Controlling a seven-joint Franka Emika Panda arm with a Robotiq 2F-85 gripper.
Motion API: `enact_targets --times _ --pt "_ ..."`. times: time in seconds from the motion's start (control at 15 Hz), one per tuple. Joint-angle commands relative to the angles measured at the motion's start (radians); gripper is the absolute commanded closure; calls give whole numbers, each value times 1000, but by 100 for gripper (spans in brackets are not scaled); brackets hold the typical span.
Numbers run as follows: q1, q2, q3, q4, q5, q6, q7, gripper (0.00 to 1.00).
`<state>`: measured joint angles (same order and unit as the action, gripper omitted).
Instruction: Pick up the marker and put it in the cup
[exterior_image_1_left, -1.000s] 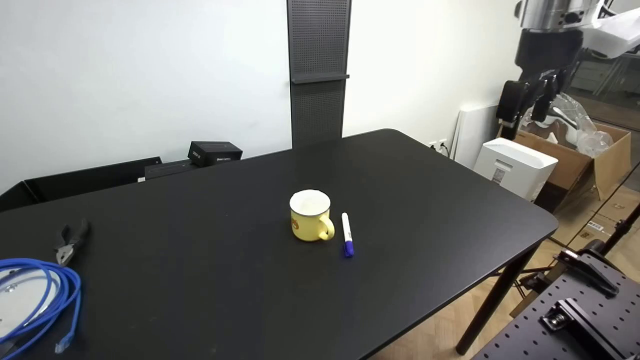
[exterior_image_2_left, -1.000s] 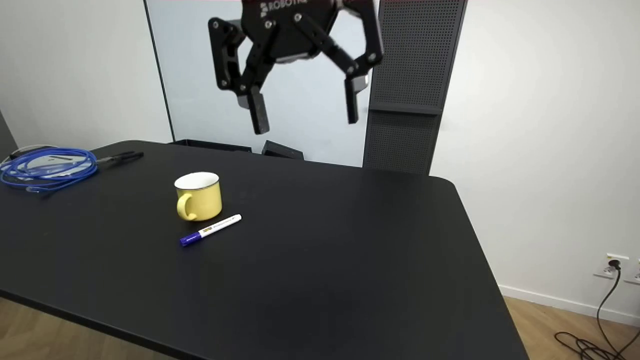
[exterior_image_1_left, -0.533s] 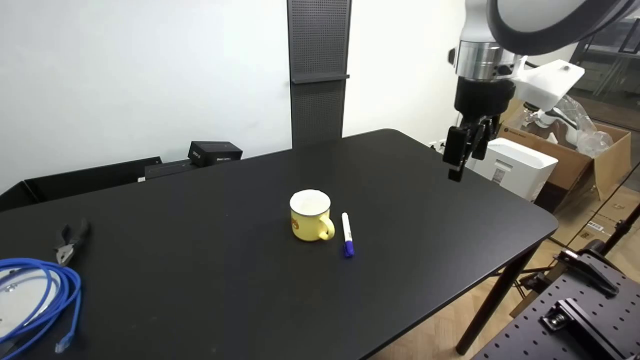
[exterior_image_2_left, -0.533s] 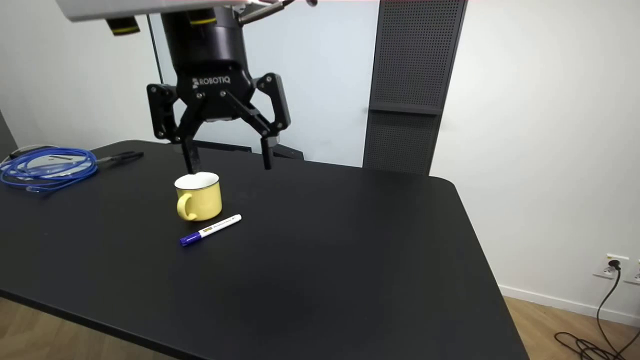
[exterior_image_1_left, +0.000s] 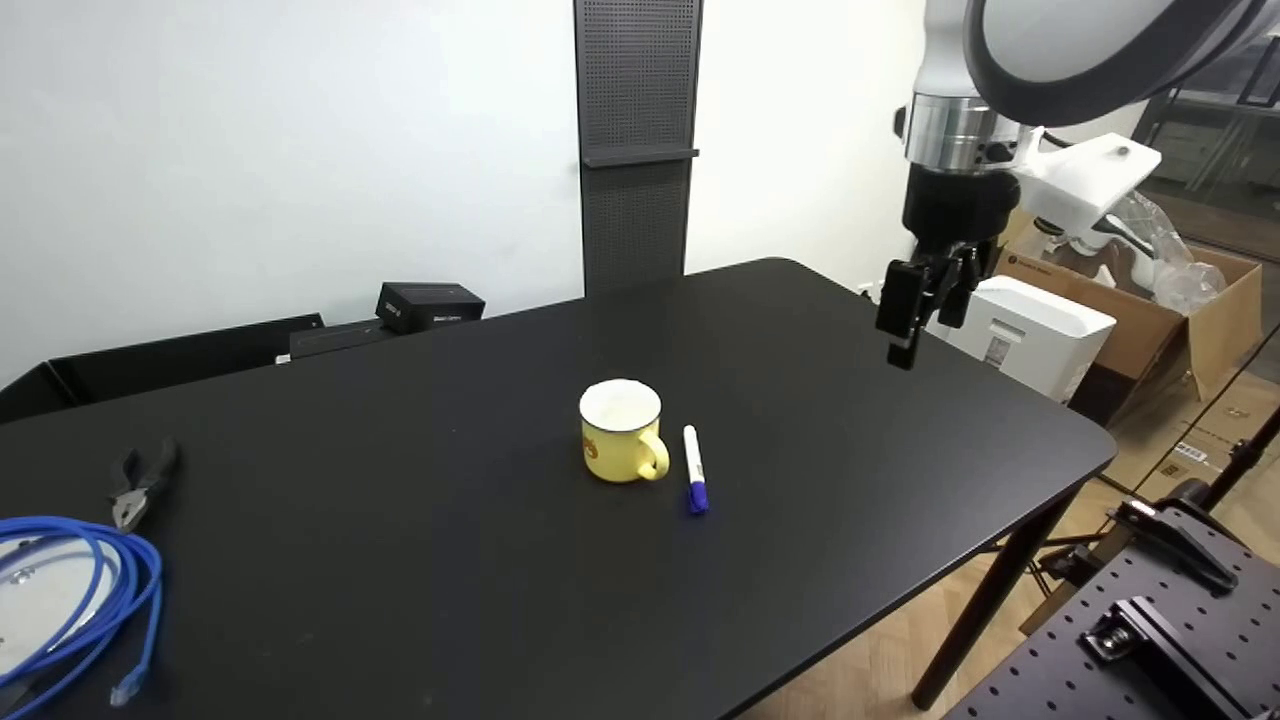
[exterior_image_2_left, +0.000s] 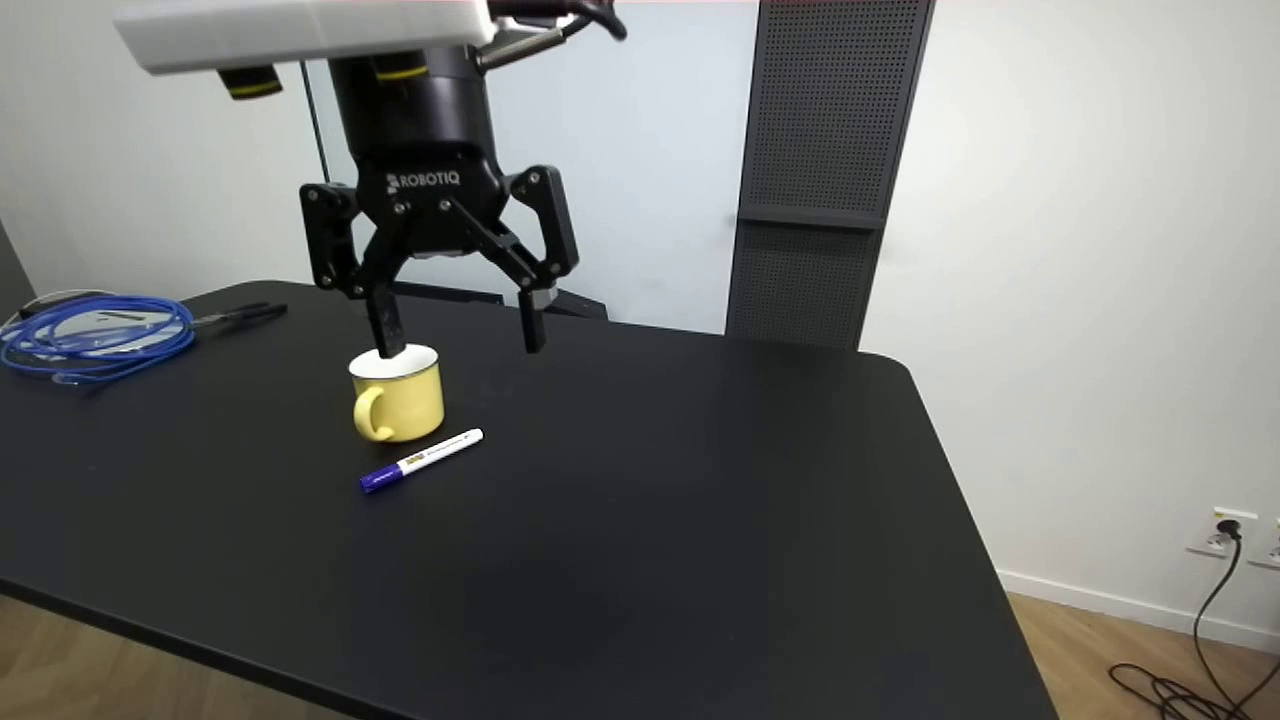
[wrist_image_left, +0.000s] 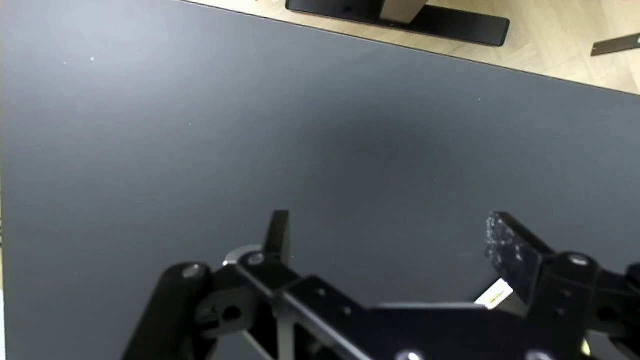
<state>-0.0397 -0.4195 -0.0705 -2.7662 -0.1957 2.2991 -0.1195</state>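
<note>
The marker (exterior_image_1_left: 695, 468), white with a dark blue cap end, lies on the dark table beside the cup (exterior_image_1_left: 612, 455), apart from it on its handle side. The cup is a yellow mug, upright, with a pale inside. Both also show in an exterior view, the marker (exterior_image_2_left: 432, 456) in front of the cup (exterior_image_2_left: 414, 405). My gripper (exterior_image_2_left: 463, 345) is open and empty, pointing down above the table; it also shows in an exterior view (exterior_image_1_left: 928, 335), well to the right of the marker. In the wrist view, between the fingers (wrist_image_left: 387, 217) is bare table; part of the marker (wrist_image_left: 495, 294) shows by the right finger, the rest hidden.
A coiled blue cable (exterior_image_1_left: 140, 590) and pliers (exterior_image_1_left: 140, 488) lie at the table's far left in an exterior view. Black boxes (exterior_image_1_left: 430, 306) stand behind the table. A white bin (exterior_image_1_left: 1030, 335) and a cardboard box (exterior_image_1_left: 1225, 300) stand beyond its right edge.
My gripper has come down and left over the table in both exterior views, with only a small further lowering in the last half second. It stays open. The marker and cup have not moved.
</note>
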Motion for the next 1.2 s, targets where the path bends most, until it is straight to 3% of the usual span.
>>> enact_targets --times 0.0,0.4,0.47,0.8,1.13 --pt "11 95 53 0 73 119 162 0" --pt "33 305 170 27 150 361 521 0" --pt "32 238 134 5 138 307 398 0" --pt "39 317 155 20 133 374 506 0" --pt "10 421 164 60 8 504 692 0"
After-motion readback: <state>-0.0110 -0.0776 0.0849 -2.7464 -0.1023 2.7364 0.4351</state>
